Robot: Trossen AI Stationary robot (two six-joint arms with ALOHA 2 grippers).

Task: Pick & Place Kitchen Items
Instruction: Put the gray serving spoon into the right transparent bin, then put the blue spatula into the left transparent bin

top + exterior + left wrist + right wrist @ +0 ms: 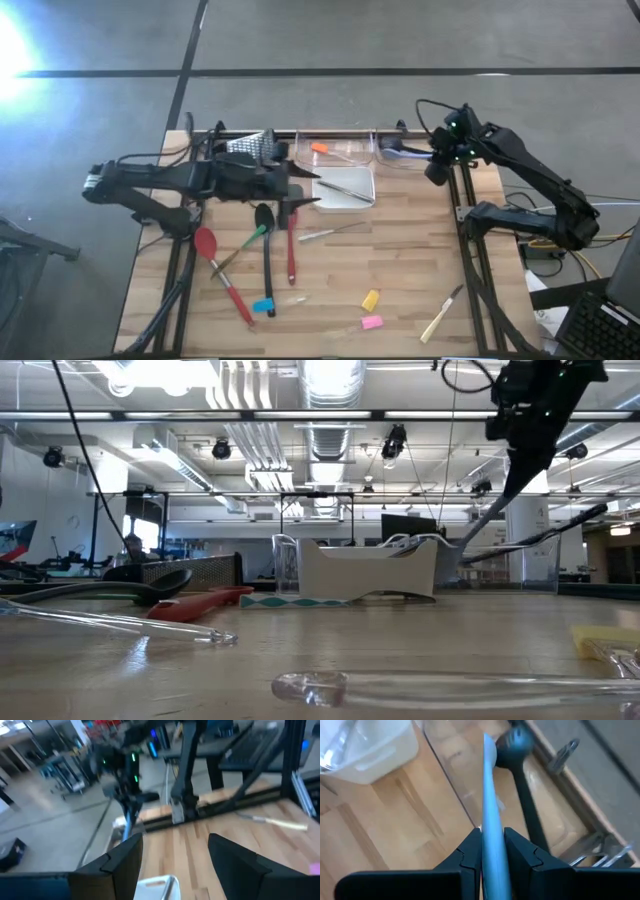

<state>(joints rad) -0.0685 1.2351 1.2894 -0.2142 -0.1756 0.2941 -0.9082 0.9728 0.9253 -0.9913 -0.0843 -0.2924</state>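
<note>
- Blue-grey in colour, a long utensil handle (492, 815) is clamped between the fingers of the right gripper (492, 851); in the right wrist view the handle runs out from the grip toward a clear bin (451, 767), with a dark spoon (517, 755) lying just beside it.
- From above, the right gripper (437, 168) is seen at the table's far right corner, just beside the clear bin (392, 150); the right arm (540, 185) is bent back on itself along the table's right edge.
- In the low view the right gripper (527, 422) is raised high above the table (420, 630), with the held handle (490, 520) slanting down toward the bins.
- The left arm (160, 180) is stretched level across the far left of the table, its gripper (300, 192) reaching the white square tray (362, 184).
- The left gripper (175, 862) is held with its fingers (125, 862) spread apart and nothing between them; the tray's rim (160, 884) is seen just below the gap.
- On the wooden table are left a red spatula (292, 245), a second red spatula (222, 272), a black spoon (266, 240), a yellow piece (370, 299), a pink piece (371, 322), a blue piece (263, 306) and a wooden stick (441, 314).
- An orange piece (320, 149) is seen inside a clear bin at the far edge.
</note>
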